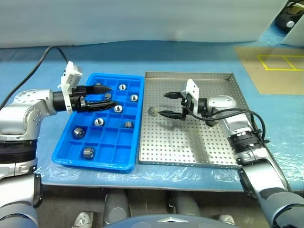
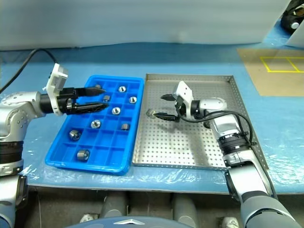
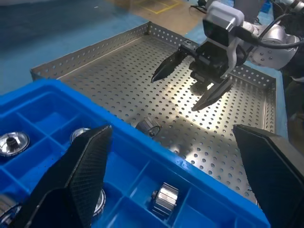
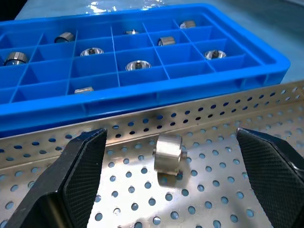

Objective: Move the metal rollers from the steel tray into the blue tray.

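One metal roller (image 1: 152, 111) lies on its side in the steel tray (image 1: 190, 142), close to the tray's left rim. My right gripper (image 1: 161, 104) is open and points left at this roller, a short gap away; the right wrist view has the roller (image 4: 168, 153) centred between the fingers, a little ahead of them. The blue tray (image 1: 95, 164) sits just left of the steel tray, with several rollers (image 1: 99, 121) in separate compartments. My left gripper (image 1: 113, 97) hovers open over the blue tray's far half, holding nothing.
A brown board with yellow tape lines (image 1: 275, 66) lies at the back right on the blue table cover. A black cable (image 1: 38, 61) runs up from my left arm. Clear plastic film (image 1: 190, 173) wrinkles along the table's front edge.
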Robot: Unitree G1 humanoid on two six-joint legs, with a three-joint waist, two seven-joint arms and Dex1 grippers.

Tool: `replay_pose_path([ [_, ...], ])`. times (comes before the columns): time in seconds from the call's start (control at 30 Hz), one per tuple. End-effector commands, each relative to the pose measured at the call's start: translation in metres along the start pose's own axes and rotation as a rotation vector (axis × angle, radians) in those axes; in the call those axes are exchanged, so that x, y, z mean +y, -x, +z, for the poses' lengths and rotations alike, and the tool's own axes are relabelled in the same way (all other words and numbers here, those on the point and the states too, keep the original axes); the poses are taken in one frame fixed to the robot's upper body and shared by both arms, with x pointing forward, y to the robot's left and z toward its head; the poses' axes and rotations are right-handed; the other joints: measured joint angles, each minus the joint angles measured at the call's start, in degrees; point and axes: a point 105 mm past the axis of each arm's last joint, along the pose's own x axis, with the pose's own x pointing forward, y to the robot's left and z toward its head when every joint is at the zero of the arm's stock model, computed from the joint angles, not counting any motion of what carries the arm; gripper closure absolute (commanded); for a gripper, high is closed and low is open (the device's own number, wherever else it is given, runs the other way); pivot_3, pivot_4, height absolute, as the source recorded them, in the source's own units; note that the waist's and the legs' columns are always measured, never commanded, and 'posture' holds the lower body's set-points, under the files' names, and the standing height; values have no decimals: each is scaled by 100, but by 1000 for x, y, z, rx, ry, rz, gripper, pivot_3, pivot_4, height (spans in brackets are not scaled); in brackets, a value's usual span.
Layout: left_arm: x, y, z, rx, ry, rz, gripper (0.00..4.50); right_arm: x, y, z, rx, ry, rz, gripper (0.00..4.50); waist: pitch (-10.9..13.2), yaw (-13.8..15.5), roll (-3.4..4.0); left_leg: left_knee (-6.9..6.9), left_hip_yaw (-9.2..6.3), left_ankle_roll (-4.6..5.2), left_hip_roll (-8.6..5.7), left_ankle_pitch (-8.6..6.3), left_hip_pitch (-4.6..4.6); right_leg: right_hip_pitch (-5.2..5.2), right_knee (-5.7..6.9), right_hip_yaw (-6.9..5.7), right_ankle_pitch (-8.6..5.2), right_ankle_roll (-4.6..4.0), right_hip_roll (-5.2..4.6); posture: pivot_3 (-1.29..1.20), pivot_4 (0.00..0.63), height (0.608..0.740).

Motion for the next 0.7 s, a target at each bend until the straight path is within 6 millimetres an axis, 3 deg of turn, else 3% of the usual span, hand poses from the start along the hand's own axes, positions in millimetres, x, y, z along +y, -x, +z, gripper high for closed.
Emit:
replay_pose_path([
  [0.03, -11, 12, 22, -63, -60, 27, 182, -3, -10, -9, 17, 13, 10, 0, 0, 27, 0, 2, -1, -1, 0, 1, 0, 0, 3, -7, -1, -2, 0, 111, 150, 740],
  [0.13, -16, 12, 20, -59, -58, 30, 182, 0, -18, -19, 24, 2, 24, 0, 0, 81, 0, 6, -3, -2, -1, 1, 0, 2, 6, -16, -2, -4, -2, 119, 150, 740],
  [0.4, -13, 11, 24, -61, -46, 56, 182, -9, -57, -15, -42, -17, -66, 0, 0, 127, -1, 18, -6, -12, 5, 7, 3, -11, 46, -26, -10, -16, -2, 114, 150, 740],
  [0.7, -15, 7, 22, -38, -49, 36, 182, -9, -54, -30, -20, -22, -80, 0, 0, 126, -1, 25, -15, -28, 30, 16, 1, -17, 71, -26, -16, -27, 6, 100, 150, 740],
])
